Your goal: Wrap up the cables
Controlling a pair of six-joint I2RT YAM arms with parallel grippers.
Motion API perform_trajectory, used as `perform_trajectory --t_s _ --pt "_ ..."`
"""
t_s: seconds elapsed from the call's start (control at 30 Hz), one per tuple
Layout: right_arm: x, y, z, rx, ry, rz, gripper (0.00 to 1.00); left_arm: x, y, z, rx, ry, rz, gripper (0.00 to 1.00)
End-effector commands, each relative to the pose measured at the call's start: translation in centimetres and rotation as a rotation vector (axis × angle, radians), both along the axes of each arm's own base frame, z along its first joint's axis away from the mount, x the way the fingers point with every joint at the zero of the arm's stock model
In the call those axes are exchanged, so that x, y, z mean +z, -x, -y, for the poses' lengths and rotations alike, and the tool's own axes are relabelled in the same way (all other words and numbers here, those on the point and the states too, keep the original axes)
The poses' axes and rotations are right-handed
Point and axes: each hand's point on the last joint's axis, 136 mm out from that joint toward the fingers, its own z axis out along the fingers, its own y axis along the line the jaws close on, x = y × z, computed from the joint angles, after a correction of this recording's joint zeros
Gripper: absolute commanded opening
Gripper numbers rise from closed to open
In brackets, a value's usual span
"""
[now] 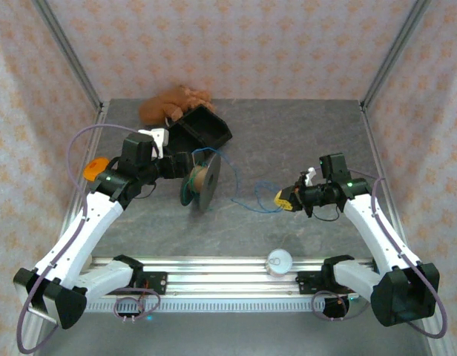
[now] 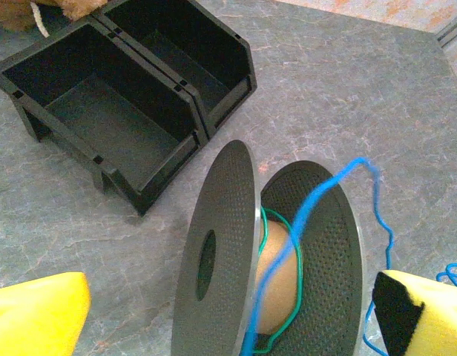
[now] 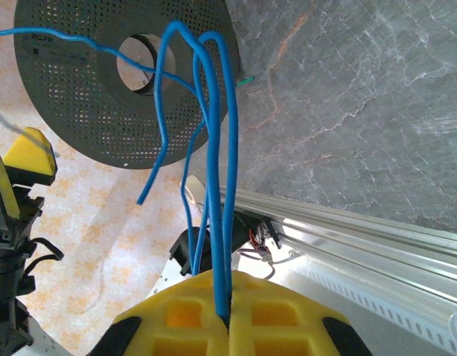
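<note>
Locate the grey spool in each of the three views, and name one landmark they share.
Top external: the spool stands a little left of centre.
Left wrist: the spool is at bottom centre, standing on edge with both flanges visible.
Right wrist: the spool is at top left, one perforated flange facing the camera.
Shared landmark: the blue cable running off the spool.

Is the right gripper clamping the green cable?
No, the right wrist view shows the right gripper shut on several strands of the blue cable.
</note>
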Motion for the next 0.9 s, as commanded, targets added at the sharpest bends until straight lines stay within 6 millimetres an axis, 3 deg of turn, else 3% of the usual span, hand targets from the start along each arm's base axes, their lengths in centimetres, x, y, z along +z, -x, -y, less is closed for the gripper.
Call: perform_trajectory --t_s 0.0,0.4,0.87 --pt "-0.2 1.0 0.2 0.024 -0.007 -0.008 0.0 -0.2 0.0 -0.3 0.016 -0.001 0.003 0.99" --pt "-1.0 0.8 0.9 0.028 0.051 -0.006 0.0 -0.4 -0.1 -0.3 0.009 -0.012 -0.012 0.99" --pt "-1.5 0.0 1.6 0.023 0.1 -0.007 0.0 -2.8 -0.3 -0.2 -0.004 -0.056 -0.104 0.99"
